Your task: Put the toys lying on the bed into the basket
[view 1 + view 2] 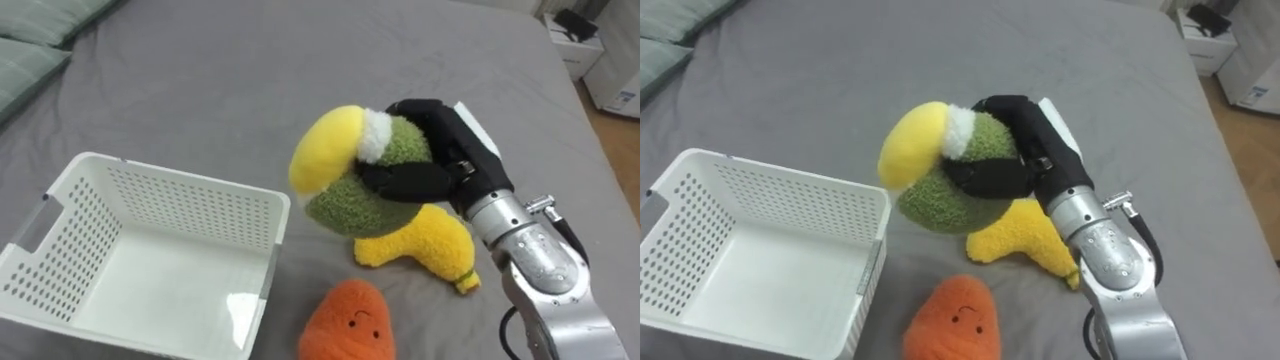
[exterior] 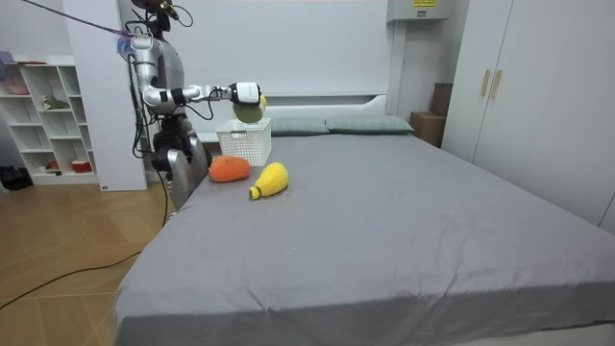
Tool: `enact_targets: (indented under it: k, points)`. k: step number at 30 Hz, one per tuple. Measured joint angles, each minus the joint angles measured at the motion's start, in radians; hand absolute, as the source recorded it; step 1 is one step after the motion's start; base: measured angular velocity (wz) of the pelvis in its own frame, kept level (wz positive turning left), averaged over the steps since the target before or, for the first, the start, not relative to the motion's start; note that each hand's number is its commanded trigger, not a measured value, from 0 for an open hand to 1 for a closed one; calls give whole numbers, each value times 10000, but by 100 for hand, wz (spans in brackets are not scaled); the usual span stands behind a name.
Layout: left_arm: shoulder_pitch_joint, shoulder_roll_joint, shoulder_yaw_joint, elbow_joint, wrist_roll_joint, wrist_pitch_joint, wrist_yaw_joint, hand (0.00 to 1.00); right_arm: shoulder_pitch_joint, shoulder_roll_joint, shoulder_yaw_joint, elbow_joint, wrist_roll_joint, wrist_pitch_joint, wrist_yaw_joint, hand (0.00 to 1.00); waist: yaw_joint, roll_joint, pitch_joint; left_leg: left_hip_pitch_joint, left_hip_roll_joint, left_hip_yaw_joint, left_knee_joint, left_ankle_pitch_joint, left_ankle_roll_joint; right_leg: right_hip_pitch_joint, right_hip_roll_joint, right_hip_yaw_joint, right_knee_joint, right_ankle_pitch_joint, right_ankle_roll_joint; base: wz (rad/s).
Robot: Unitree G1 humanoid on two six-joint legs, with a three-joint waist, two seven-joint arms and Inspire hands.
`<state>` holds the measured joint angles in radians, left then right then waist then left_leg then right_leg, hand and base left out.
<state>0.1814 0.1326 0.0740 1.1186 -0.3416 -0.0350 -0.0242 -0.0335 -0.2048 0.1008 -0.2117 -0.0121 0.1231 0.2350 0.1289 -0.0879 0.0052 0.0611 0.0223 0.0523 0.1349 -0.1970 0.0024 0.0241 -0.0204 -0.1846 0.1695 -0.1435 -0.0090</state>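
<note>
My right hand (image 1: 440,160) (image 1: 1025,150) is shut on a green and yellow plush toy (image 1: 350,170) (image 1: 940,170), holding it in the air just right of the white basket (image 1: 150,250) (image 1: 760,250). The room view shows the same toy (image 2: 249,103) raised over the basket (image 2: 244,141). A yellow plush toy (image 1: 425,245) (image 1: 1025,245) (image 2: 270,180) lies on the grey bed (image 1: 250,80) below the hand. An orange plush toy with a face (image 1: 350,320) (image 1: 955,320) (image 2: 229,169) lies nearest me. The basket holds nothing.
Green pillows (image 1: 25,50) (image 2: 332,125) lie at the head of the bed. I stand at the bed's side by a white shelf unit (image 2: 48,115). A wardrobe (image 2: 538,106) stands on the far side, and white furniture (image 1: 600,60) sits past the bed's edge.
</note>
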Motion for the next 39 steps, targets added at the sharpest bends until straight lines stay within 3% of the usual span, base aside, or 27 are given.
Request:
enact_targets:
  k: [7, 11, 17, 23, 32, 34, 35, 39]
  points:
    - [-200, -10, -142, -6, 23, 13, -1, 0, -719, 200, 739, -4, -349, 24, 495, 100, 310, 38, 40, -83, -12, -135, 31, 11, -6, -10, -28, -188, -10, 4, -6, 6]
    - [-397, -75, -205, -2, 14, 90, -71, 0, -741, 396, 1364, 78, -373, 90, 767, 100, 703, 103, 84, -152, -32, -213, 159, 14, -2, -13, -64, -327, -15, 4, -6, 7]
    - [-595, -188, -207, -4, 18, 92, -72, 0, -767, 419, 2098, 189, -606, 98, 953, 100, 1255, 69, 73, -222, -33, -242, 95, 15, -1, -64, -63, -363, -12, 4, -6, 1]
    - [-648, -144, -218, 3, 29, 94, -72, 0, -1361, 521, 2712, 567, -768, 224, 938, 100, 1424, -48, 37, -314, -39, -360, 156, 15, -2, -74, -69, -462, -16, 4, -6, 5]
    - [-855, -34, -447, 14, 31, 102, -82, 0, -1556, 586, 2745, 1584, -781, 223, 787, 100, 1753, -198, 92, -416, -93, -605, 177, 62, -2, -58, -124, -691, -21, 4, -5, 7]
    - [-874, -22, -471, 13, 30, 102, -82, 0, -1591, 586, 2809, 1723, -790, 224, 719, 55, 1771, -227, 98, -429, -98, -625, 184, 63, -1, -59, -127, -708, -21, 4, -5, 2]
    - [-878, -8, -471, 13, 30, 102, -82, 0, -1592, 583, 2823, 1723, -790, 223, 718, 0, 1773, -248, 109, -443, -99, -641, 190, 63, -1, -60, -128, -723, -22, 4, -5, 4]
    - [-898, 1, -487, 0, 21, 101, -86, 0, -1628, 585, 2866, 1860, -732, 202, 532, 0, 1781, -274, 139, -513, -111, -692, 247, 63, -1, -74, -138, -802, -33, 4, -5, 4]
